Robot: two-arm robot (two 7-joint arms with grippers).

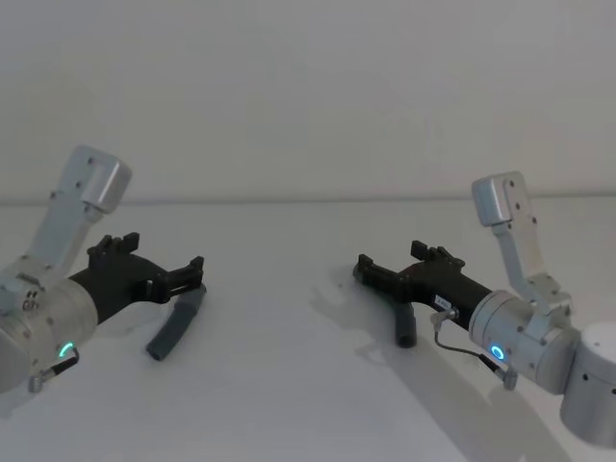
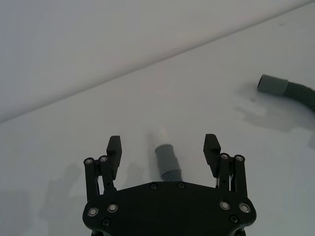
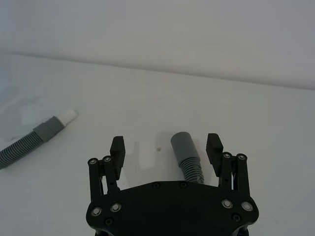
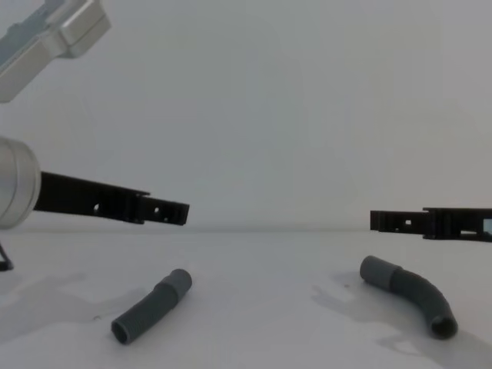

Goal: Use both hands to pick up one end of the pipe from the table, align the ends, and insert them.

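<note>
Pipe pieces (image 4: 150, 307) on table (image 1: 289, 385); left gripper (image 2: 163, 144), right gripper (image 3: 166, 143) above, jaws wide.

The short pipe (image 4: 150, 307) and curved pipe (image 4: 411, 287) are ribbed dark grey, the short one's tip (image 3: 68, 116) whitish; left hand (image 2: 163, 144) and right hand (image 3: 166, 143) black; table (image 1: 289, 385) matt white.

Bare pale wall (image 1: 308, 87), soft even light

From the head we looked down on the table (image 1: 289, 385); from the chest, low across it. Wrist cameras sat close behind the left gripper (image 2: 163, 142) and right gripper (image 3: 166, 142). All shared the short pipe piece (image 4: 150, 307) and curved pipe piece (image 4: 407, 296).
</note>
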